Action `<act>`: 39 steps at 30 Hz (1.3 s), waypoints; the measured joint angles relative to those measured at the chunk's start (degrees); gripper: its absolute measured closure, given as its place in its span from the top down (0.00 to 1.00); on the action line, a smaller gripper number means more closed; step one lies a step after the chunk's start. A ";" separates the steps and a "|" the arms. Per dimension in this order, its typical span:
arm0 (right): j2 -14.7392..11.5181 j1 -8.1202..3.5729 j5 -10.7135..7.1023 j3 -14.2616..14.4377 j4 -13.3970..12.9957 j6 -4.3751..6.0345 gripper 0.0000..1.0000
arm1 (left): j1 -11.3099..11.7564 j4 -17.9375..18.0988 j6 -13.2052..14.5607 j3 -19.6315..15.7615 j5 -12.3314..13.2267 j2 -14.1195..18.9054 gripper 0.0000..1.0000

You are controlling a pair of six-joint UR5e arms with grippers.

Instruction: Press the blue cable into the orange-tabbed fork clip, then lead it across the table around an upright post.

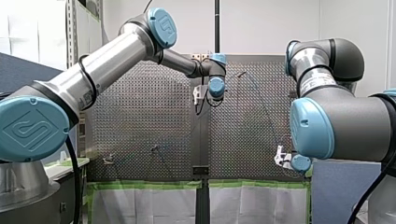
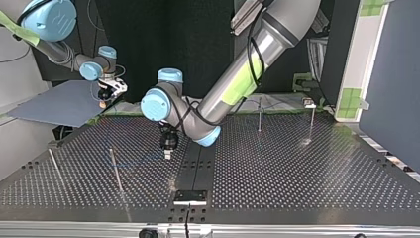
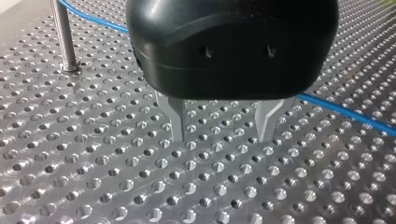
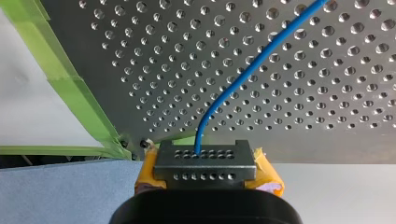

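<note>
**Q:** How many arms did you have in the front view?

**A:** Two. My left arm came in from the left of the frame and reached to the upper centre. There my left gripper hung over the perforated table. My right arm filled the right side, with my right gripper at the lower right. From there I could not tell how either gripper stood.

**Q:** Any writing?

**A:** The big blue joint cap at the lower left carried an embossed emblem. A label band on my right arm was too small to read.

**Q:** And the top view?

**A:** I counted four upright posts, two at the lower left of the frame and two at the upper right. My left gripper was low over the table at the centre. My right one was at the upper left, by the table's far edge.

**Q:** Left wrist view?

**A:** Two metal fingers stood apart with only bare table between them, released and holding nothing. One blue cable was stretched above the table beyond the fingers. It passed out of sight behind the gripper's body and ran on close by one post.

**Q:** Right wrist view?

**A:** My right gripper was clenched on the blue cable. The cable went in between the fingertips, flanked by two yellow pads, and arced away over the table. Green tape lined the table's edge beside the gripper.
</note>
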 joint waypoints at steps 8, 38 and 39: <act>0.29 0.35 -0.22 -0.02 -0.29 0.00 0.00 | -0.45 -0.86 -2.27 -0.01 -0.03 0.00 0.75; 4.27 0.52 -0.37 -3.26 3.68 -0.09 0.00 | 0.11 -6.01 -14.21 0.05 4.27 0.05 0.85; 4.27 0.52 -0.37 -3.27 3.69 -0.09 0.00 | 0.19 -6.02 -14.70 0.05 4.76 0.05 0.85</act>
